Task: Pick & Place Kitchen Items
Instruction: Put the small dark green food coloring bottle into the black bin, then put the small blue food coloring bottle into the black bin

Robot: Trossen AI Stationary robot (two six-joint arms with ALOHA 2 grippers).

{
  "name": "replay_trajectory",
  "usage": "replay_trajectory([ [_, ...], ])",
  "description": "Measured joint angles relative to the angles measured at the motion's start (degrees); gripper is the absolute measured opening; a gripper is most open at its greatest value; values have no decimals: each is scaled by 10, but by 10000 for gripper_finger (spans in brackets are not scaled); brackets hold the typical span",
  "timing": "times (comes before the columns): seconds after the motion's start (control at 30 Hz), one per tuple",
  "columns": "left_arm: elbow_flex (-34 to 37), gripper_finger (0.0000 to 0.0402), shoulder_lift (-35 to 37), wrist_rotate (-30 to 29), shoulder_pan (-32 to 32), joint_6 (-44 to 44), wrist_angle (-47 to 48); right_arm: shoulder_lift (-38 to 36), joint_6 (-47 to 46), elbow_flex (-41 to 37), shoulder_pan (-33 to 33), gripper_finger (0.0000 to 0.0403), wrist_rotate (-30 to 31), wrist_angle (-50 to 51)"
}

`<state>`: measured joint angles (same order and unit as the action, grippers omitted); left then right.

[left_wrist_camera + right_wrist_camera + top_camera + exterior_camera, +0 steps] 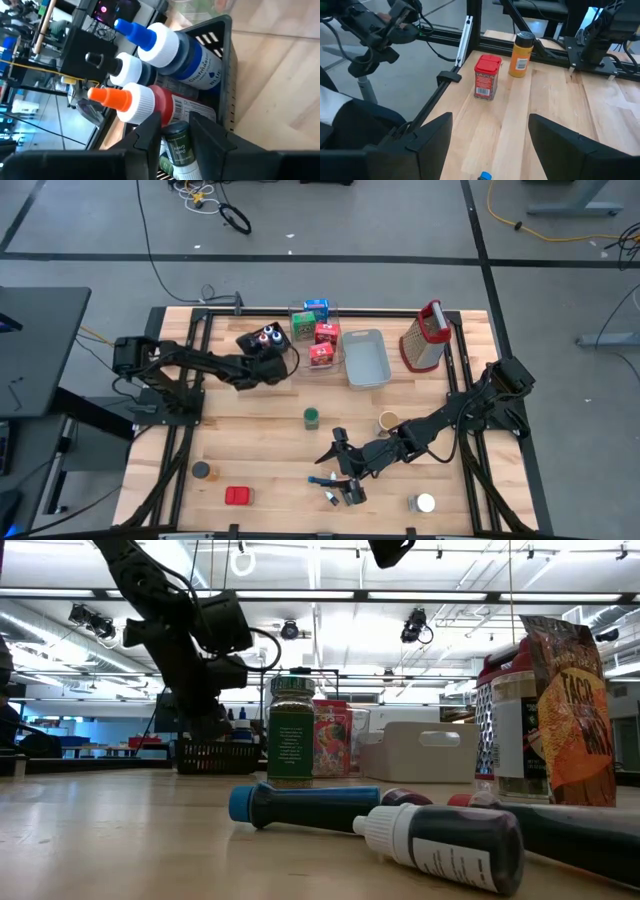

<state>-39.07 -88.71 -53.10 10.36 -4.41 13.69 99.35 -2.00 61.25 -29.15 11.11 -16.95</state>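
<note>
My left gripper (175,131) hung over the black basket (227,70) at the far side of the table, its fingers (150,134) set narrowly either side of a dark green-labelled bottle (178,145) standing in that basket; whether they pressed it or only flanked it I could not tell. Beside it in the basket lay three small bottles: one with a blue tip (165,42), one with a black tip (125,67) and one with an orange tip (135,102), each with a white collar.

My right gripper (343,463) hovered well above the near middle of the table with its fingers (427,135) spread wide and nothing between them; just beside it on the wood lay a blue-capped bottle (300,808) and a white-capped dark bottle (450,840), both on their sides.

Elsewhere on the table stood a green-lidded jar (312,417), a red box (238,496), a yellow jar with a dark lid (521,48), a small tan can (388,421) and a white-lidded jar (425,503); the clear bin (296,311) at the far edge held blue, green and red little boxes (326,332); next to it sat the grey-blue tray (366,358), and beyond that the metal grater (425,338) with its red handle.
</note>
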Motion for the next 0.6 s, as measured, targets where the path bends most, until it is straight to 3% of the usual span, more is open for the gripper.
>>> replay_trajectory([
  [0.33,0,160,0,2,5,-42,3,0,1,0,4,272,0,3],
  [0.6,-10,157,55,54,-43,-107,25,1,-44,0,1,272,0,18],
])
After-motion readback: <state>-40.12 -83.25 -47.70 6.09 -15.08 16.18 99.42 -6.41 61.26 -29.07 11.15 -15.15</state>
